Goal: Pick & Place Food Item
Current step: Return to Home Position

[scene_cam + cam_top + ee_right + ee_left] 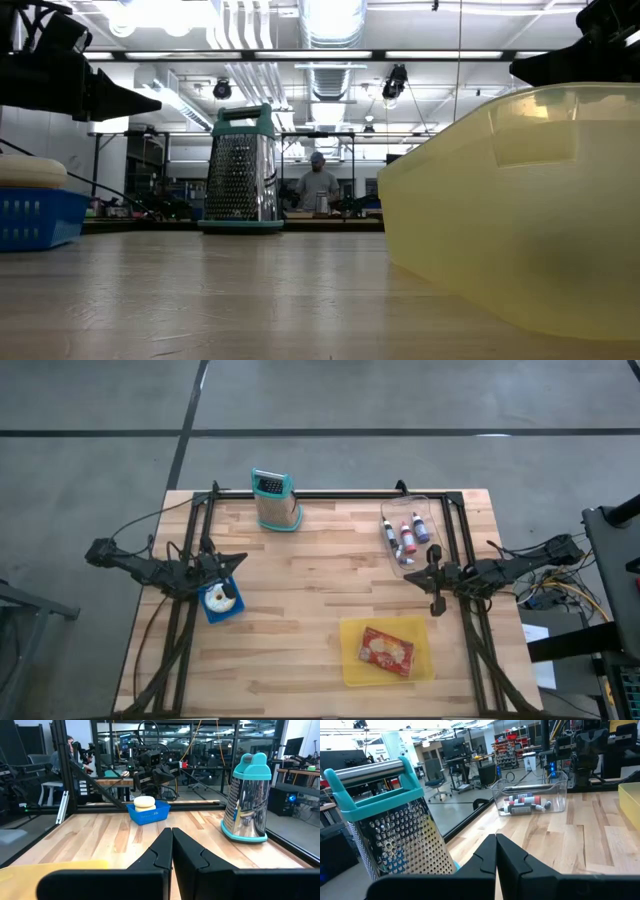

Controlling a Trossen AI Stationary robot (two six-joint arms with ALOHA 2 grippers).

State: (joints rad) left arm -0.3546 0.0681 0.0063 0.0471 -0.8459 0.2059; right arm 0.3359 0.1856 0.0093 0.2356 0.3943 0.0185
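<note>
- Item: white donut [145,802], uppermost thing in the blue bin [148,815], at the left side of the table. A second donut-like piece lay beneath it, showing above the bin wall.
- Handling, as judged: light, with a rounded and fairly smooth top. It was probably soft enough to dent, though the views were too distant to tell a real donut from a foam or plastic one. A gentle pinch would suit it.
- Hold point, as judged: across the ring, 1 finger in the hole and 1 on the outer edge, or across the whole width from above. The bin's walls left little room for a side approach.
- Left gripper [496,842]: 2 fingers pressed together, carrying nothing, raised just beside the bin and pointing toward the table's middle.
- Right gripper [172,837]: 2 fingers likewise pressed together and bare, raised at the right side, facing the bin across the table.
- Other stock: box grater [275,501] with teal handle, upright at the far edge; clear container [408,532] of small bottles, far right; yellow tray [350,660] holding a red packet [386,650], near edge.
- Status, as judged: placing done, both arms drawn back.
</note>
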